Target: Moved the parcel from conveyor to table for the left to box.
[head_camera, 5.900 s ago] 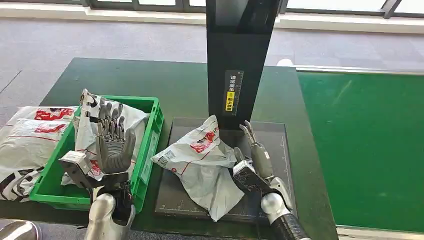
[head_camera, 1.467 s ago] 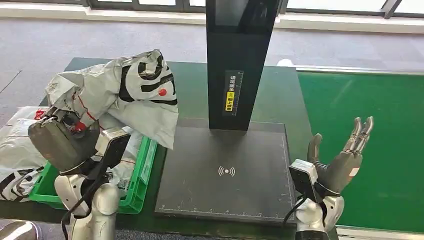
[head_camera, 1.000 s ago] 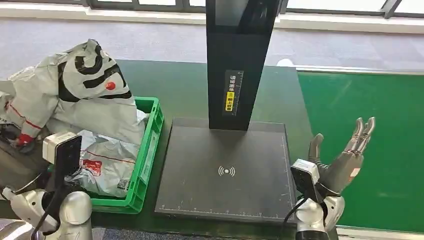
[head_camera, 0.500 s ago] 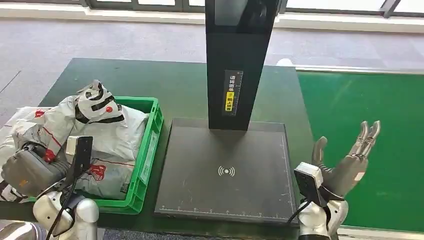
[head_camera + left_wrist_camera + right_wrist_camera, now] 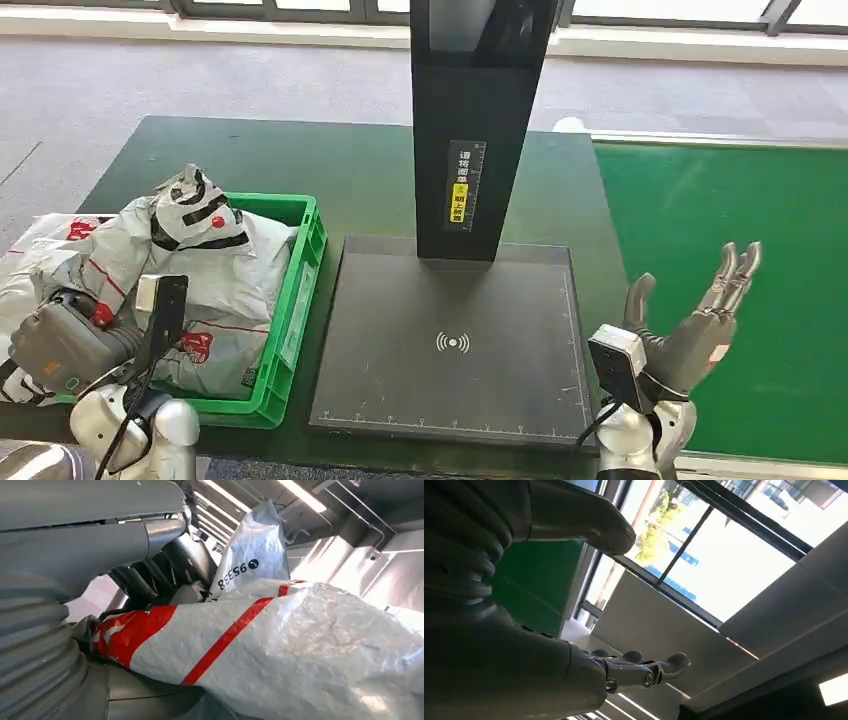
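A grey parcel [image 5: 215, 245] with black and white print and red stripes lies on top of the load in the green crate [image 5: 302, 290], draped over the crate's left rim. My left hand [image 5: 58, 345] grips its near end by the red patch. In the left wrist view the dark fingers [image 5: 150, 575] close round the parcel [image 5: 300, 645], with the thumb under it. My right hand [image 5: 690, 335] is held up with fingers spread and nothing in it, at the table's right front corner beside the green conveyor [image 5: 740, 210]. Its fingers [image 5: 644, 667] are straight in the right wrist view.
A black scan pad [image 5: 450, 345] with a tall black post [image 5: 475, 130] fills the table's middle. Another parcel [image 5: 215, 345] lies lower in the crate. More parcels [image 5: 35, 250] are heaped left of the crate.
My left hand has swung the parcel from high above the table down onto the crate's load, and it has barely shifted in the last half second. The right hand stays raised.
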`<action>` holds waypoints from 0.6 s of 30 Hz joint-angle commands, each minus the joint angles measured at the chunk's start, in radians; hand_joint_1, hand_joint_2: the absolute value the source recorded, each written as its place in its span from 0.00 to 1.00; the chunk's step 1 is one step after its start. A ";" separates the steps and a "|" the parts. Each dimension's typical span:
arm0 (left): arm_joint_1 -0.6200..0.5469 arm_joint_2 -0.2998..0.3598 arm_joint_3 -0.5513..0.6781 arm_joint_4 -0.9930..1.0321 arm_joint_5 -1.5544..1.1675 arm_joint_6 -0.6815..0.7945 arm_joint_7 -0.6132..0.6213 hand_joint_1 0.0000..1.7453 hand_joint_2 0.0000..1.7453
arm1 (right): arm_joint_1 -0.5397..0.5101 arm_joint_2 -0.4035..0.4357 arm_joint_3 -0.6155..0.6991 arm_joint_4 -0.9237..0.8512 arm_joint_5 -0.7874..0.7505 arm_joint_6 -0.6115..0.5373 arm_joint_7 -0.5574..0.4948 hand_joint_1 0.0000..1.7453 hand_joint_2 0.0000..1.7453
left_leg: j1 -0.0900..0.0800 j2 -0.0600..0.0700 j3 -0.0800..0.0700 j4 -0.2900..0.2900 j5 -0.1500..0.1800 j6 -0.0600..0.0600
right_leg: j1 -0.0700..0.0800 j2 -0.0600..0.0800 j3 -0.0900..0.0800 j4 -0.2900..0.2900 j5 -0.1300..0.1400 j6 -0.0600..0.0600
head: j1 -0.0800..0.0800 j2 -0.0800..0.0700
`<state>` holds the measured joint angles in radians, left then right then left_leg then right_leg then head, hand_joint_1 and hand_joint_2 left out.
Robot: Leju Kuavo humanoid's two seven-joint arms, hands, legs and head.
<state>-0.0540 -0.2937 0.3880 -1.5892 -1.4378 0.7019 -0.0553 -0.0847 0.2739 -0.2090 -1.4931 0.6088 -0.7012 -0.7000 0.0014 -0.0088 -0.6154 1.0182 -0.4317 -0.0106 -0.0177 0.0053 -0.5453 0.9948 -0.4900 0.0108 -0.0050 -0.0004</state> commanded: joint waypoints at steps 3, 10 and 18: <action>-0.006 -0.055 0.054 0.016 0.016 -0.004 0.002 0.00 1.00 | -0.022 0.018 -0.052 0.040 -0.003 0.003 0.002 0.00 1.00 | 0.000 0.000 0.004 -0.003 0.000 0.000 | 0.001 -0.001 0.005 -0.003 0.000 -0.001 | 0.000 0.000; 0.002 -0.055 0.029 -0.023 0.016 -0.004 -0.025 0.00 0.00 | -0.020 0.018 -0.050 0.052 -0.003 0.003 0.002 0.00 1.00 | 0.000 0.001 0.003 -0.001 -0.001 0.000 | 0.001 0.000 0.004 -0.002 0.000 -0.001 | 0.000 0.000; 0.010 -0.055 0.017 -0.048 0.022 -0.004 -0.030 0.00 0.00 | -0.017 0.015 -0.049 0.054 -0.006 0.003 0.002 0.00 1.00 | 0.000 0.000 0.002 -0.001 -0.001 0.000 | 0.000 -0.001 0.003 -0.002 0.000 -0.001 | 0.000 0.000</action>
<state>-0.0512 -0.2960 0.3880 -1.6312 -1.4233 0.7023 -0.0820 -0.0850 0.2739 -0.2091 -1.4828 0.6073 -0.7012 -0.6996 0.0015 -0.0090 -0.6154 1.0181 -0.4317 -0.0106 -0.0176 0.0050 -0.5451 0.9949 -0.4900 0.0107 -0.0050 0.0000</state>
